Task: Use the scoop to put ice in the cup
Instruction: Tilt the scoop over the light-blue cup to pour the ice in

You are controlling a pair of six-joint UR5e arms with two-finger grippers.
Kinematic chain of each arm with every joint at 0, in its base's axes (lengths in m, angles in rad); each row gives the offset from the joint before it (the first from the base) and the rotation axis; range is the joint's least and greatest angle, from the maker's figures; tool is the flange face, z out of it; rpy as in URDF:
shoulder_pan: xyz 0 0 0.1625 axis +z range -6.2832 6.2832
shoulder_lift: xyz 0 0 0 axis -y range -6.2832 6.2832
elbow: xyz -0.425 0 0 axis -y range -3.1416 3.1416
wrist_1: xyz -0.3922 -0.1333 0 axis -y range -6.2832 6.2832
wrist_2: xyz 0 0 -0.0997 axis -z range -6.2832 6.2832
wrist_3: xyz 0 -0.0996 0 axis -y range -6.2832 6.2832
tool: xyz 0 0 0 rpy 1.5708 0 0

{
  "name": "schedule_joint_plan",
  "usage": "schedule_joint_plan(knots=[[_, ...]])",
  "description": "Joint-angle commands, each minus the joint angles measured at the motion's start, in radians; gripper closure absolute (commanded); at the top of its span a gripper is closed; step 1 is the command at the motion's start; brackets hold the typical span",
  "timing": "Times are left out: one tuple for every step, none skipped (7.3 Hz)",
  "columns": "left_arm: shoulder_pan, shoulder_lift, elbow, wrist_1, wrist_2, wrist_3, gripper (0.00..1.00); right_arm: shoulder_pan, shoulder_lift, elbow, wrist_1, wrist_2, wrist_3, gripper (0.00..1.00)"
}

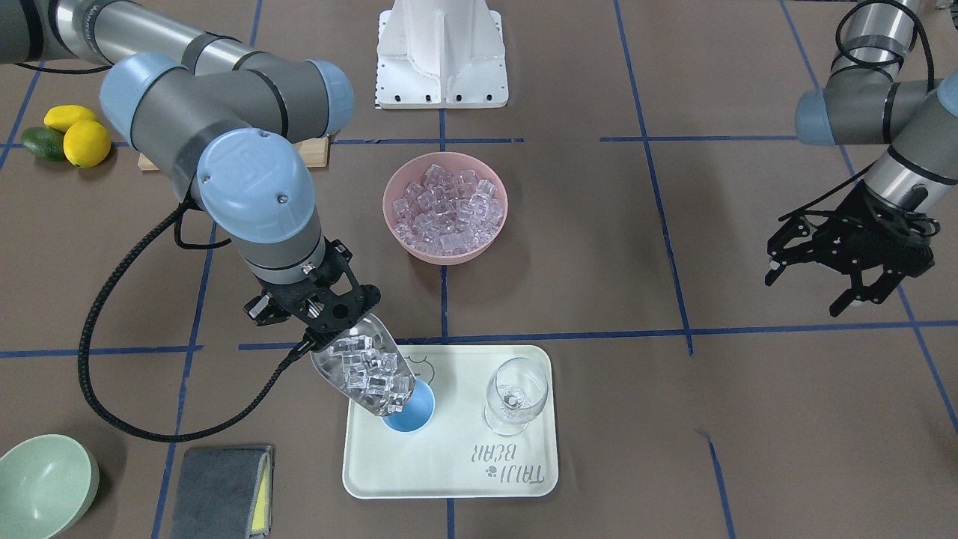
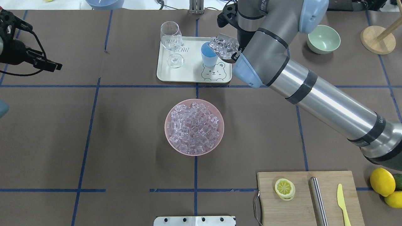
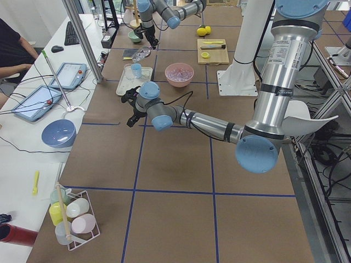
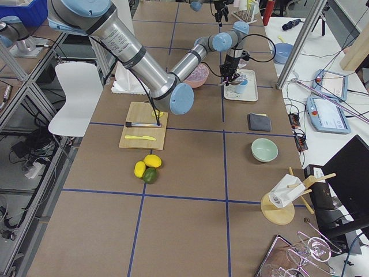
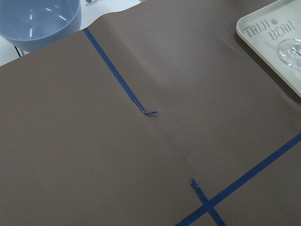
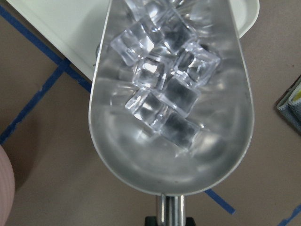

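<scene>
- Front-facing view, left of centre: the right gripper [image 1: 327, 323] has its fingers clamped on the rear end of the scoop [image 1: 359, 367]. In the right wrist view the thin rod handle runs down to the bottom edge of the frame.
- And the scoop is loaded! A heap of clear ice [image 1: 368, 373] fills the trough, which tilts down toward the lower right.
- Its front lip hangs over the left rim of the cup [image 1: 417, 416].
- The cup stands upright in the left half of the white tray [image 1: 449, 479], close to the bear drawing. In the overhead view the scoop sits just right of the cup, above its rim.
- The wine glass [image 1: 515, 395] is upright on the same tray, right of the cup and not touching it.
- Above the tray, at frame centre, the pink bowl [image 1: 391, 196] is piled with more ice cubes and stands on the brown table [image 1: 599, 262].
- Far right edge: the left gripper [image 1: 816, 283] hangs over the table well apart from the tray, fingers spread and nothing between them. Its wrist camera shows brown paper, blue tape lines and a tray corner at upper right.
- Lower left corner: a pale green bowl [image 1: 41, 483] with a grey cloth [image 1: 221, 490] beside it.
</scene>
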Motion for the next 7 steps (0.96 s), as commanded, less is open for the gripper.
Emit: schedule_joint_plan(knots=[[-0.001,0.009,-0.004,0.0,-0.001,0.0,0.0,-0.002,0.043,-0.03,-0.115,-0.049,-0.087,1.0],[-0.001,0.009,-0.004,-0.002,-0.001,0.0,0.0,-0.005,0.044,-0.031,-0.135,-0.067,-0.11,1.0],[-0.001,0.01,-0.004,-0.002,-0.001,0.0,0.0,-0.007,0.07,-0.036,-0.184,-0.08,-0.139,1.0],[-0.001,0.01,-0.004,-0.002,-0.001,0.0,0.0,-0.013,0.095,-0.036,-0.236,-0.116,-0.173,1.0],[-0.001,0.01,-0.001,-0.002,-0.001,0.0,0.0,-0.014,0.109,-0.036,-0.255,-0.135,-0.188,1.0],[-0.001,0.01,-0.001,-0.002,-0.001,0.0,0.0,-0.016,0.115,-0.039,-0.258,-0.156,-0.198,1.0],[-0.001,0.01,-0.001,-0.002,-0.001,0.0,0.0,-0.017,0.121,-0.042,-0.26,-0.175,-0.214,1.0]])
